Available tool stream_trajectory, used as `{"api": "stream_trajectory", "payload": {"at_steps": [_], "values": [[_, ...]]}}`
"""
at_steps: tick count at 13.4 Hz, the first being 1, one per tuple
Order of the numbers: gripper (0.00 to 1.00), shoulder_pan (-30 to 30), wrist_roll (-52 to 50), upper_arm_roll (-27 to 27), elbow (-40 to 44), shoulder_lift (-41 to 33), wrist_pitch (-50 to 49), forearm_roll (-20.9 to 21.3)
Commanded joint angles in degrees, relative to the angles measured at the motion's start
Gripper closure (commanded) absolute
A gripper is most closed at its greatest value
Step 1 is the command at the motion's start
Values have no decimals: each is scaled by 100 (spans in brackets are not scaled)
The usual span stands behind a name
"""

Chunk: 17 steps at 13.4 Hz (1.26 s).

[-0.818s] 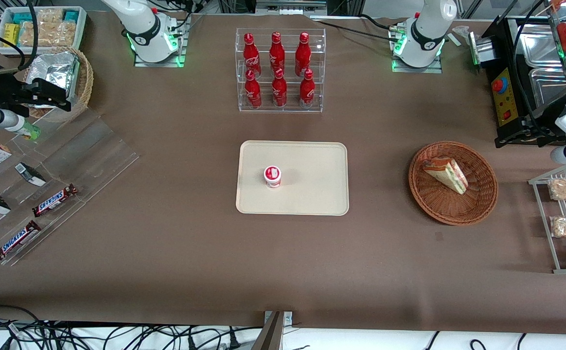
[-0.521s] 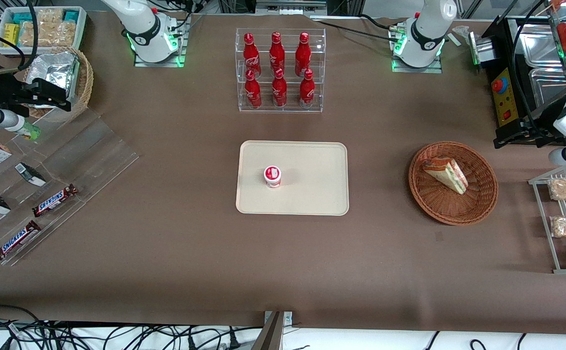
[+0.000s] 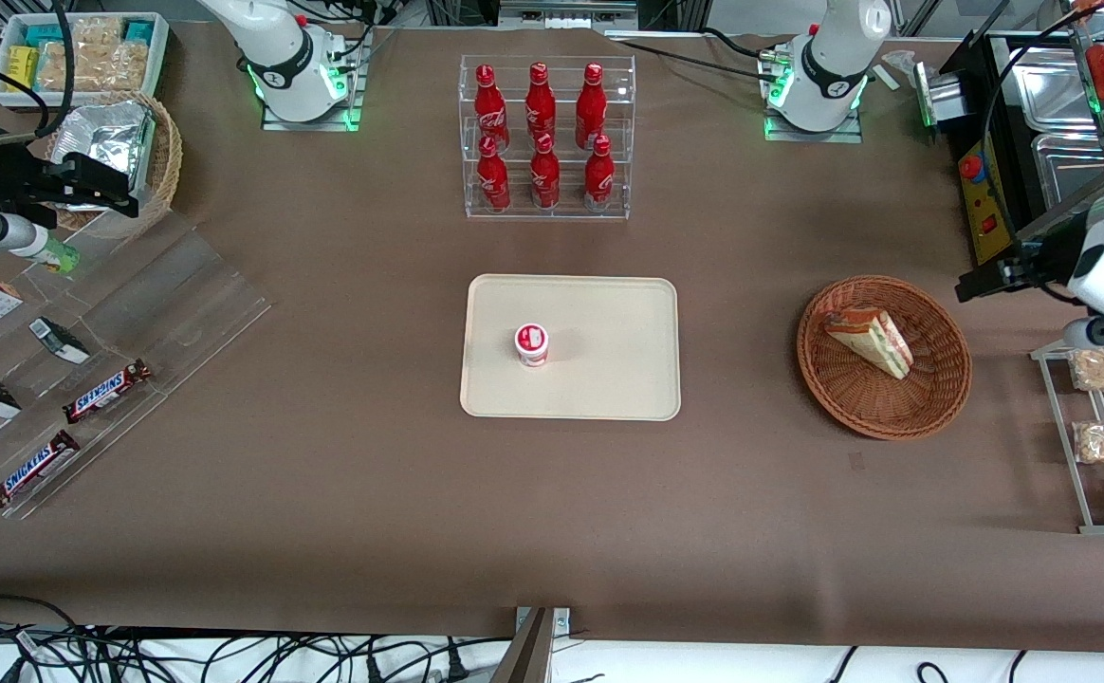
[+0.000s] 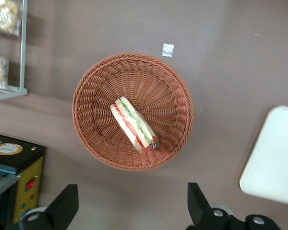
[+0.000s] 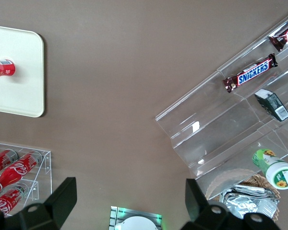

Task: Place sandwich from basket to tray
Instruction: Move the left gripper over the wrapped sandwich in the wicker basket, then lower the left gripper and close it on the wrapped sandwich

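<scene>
Evidently nothing moved yet: sandwich (image 4: 133,129) seen lying in basket (image 4: 89,96); tray (image 3: 609,379) awaited; gripper (image 4: 129,211) held spread above basket, unloaded.

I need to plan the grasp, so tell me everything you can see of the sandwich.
The sandwich is a triangular wedge of white bread with red and green filling layers, in clear wrap. It lies tilted inside the reddish-brown wicker basket, leaning on the weave, touched by nothing else. The gripper hangs open above the basket, apart from it.
</scene>
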Motion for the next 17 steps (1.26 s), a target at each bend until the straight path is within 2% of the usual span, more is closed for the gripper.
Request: {"api": "stream_trajectory", "payload": {"at_steps": [1,2,4,8,10,17], "values": [[0,3,-862,-34,-1478,-524,1152,165],[0,3,-1249,-34,-1770,-551,1452,174],[0,3,-2014,-69,-2149,-542,1919,445],[0,-6,-3034,-78,-3133,-534,3210,560],[0,-6,-3500,-78,-3424,-464,3677,884],[0,-6,-4257,-69,-3961,72,4996,1087]]}}
